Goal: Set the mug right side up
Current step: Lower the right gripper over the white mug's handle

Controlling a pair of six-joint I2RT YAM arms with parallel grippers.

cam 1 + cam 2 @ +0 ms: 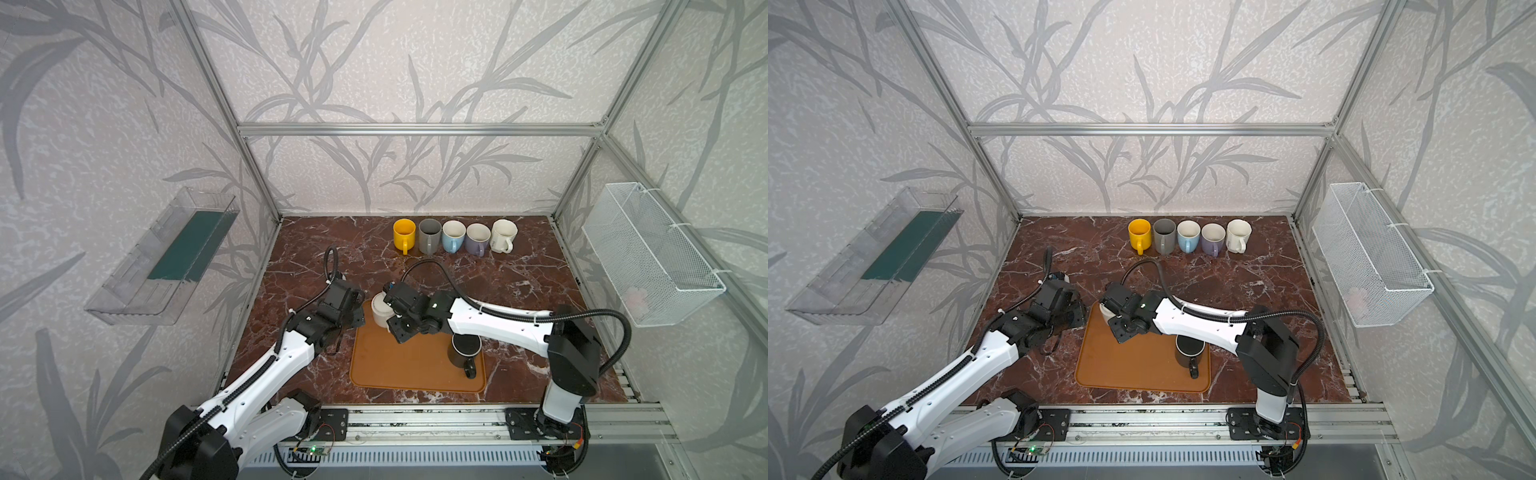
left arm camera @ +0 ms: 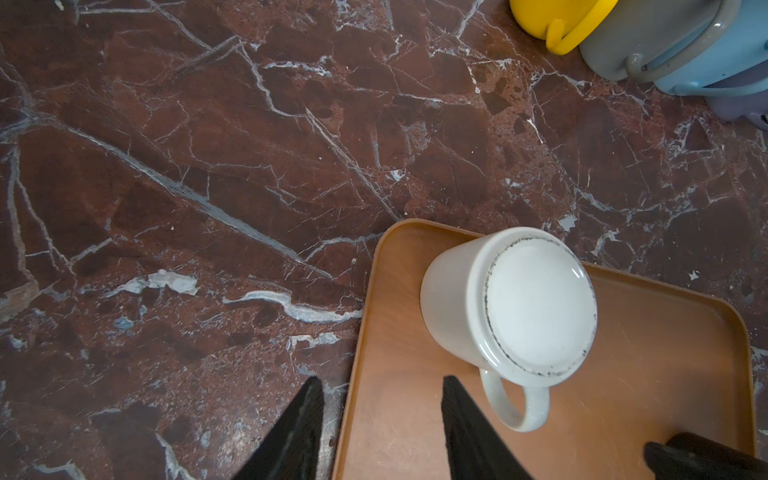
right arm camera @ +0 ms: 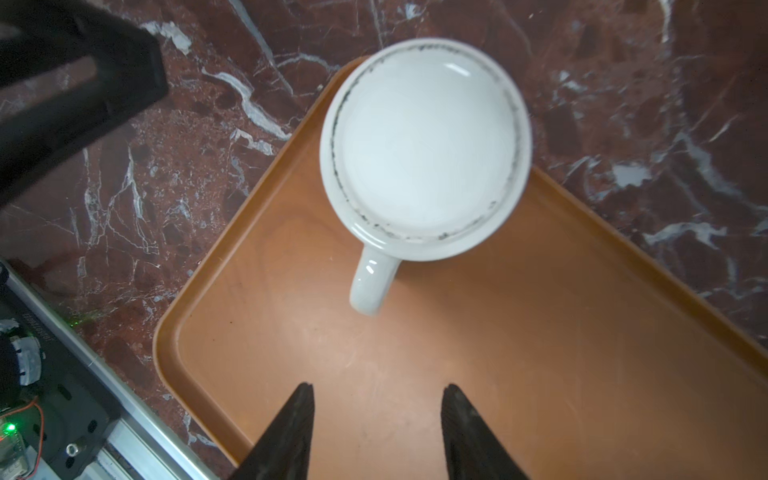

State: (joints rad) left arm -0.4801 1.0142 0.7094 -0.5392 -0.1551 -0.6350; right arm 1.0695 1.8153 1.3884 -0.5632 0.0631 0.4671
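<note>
A white mug stands upside down, base up, on the far left corner of a brown tray. In the left wrist view the mug lies beyond and to one side of my left gripper, which is open and empty over the tray's edge. The right wrist view looks straight down on the mug's base, its handle pointing toward my right gripper, open and empty above the tray. In both top views the left gripper is left of the mug and the right gripper just in front of it.
A black mug stands on the tray's right side under the right arm. Several coloured mugs, starting with a yellow mug, line the back of the marble table. A wire basket hangs on the right wall, a clear bin on the left.
</note>
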